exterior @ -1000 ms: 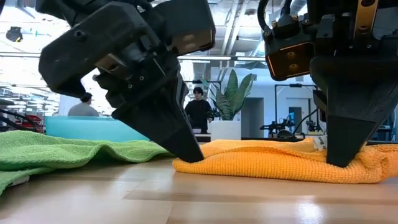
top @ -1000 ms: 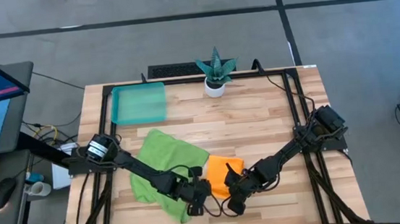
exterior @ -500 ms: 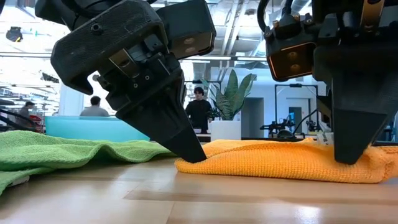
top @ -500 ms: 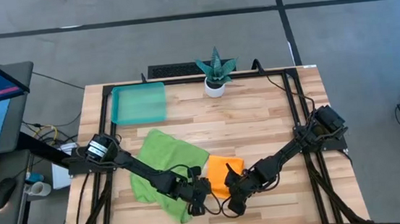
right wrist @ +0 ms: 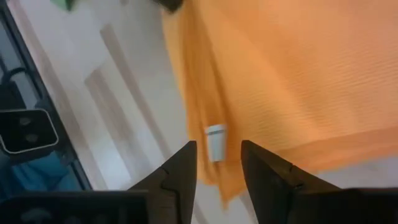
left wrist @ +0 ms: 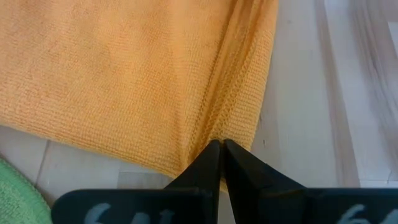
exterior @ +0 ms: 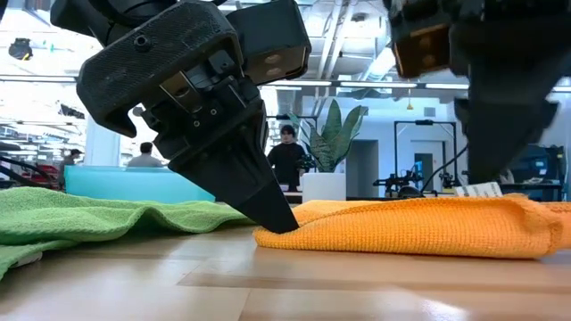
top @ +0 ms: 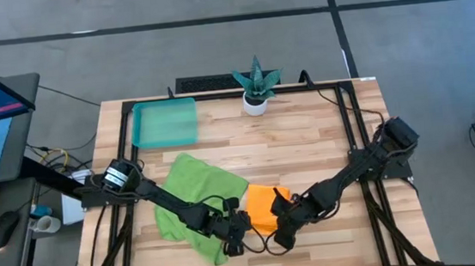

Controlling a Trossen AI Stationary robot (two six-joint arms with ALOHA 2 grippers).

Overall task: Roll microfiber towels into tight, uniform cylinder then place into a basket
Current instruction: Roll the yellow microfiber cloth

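Wooden tabletop [top: 307, 144]: left gripper [left wrist: 217, 163] pinches shut on the orange towel's [left wrist: 124, 68] near edge, while right gripper [right wrist: 217, 163] hangs just above it, fingers parted, released.

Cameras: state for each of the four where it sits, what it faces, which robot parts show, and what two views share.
High: overhead, straight down; both arms, table.
Low: table height, level; left gripper pinching the orange towel.
Left wrist: its shut fingers on the towel edge.
Right wrist: right gripper open above the towel's white tag.
All four share the towel.
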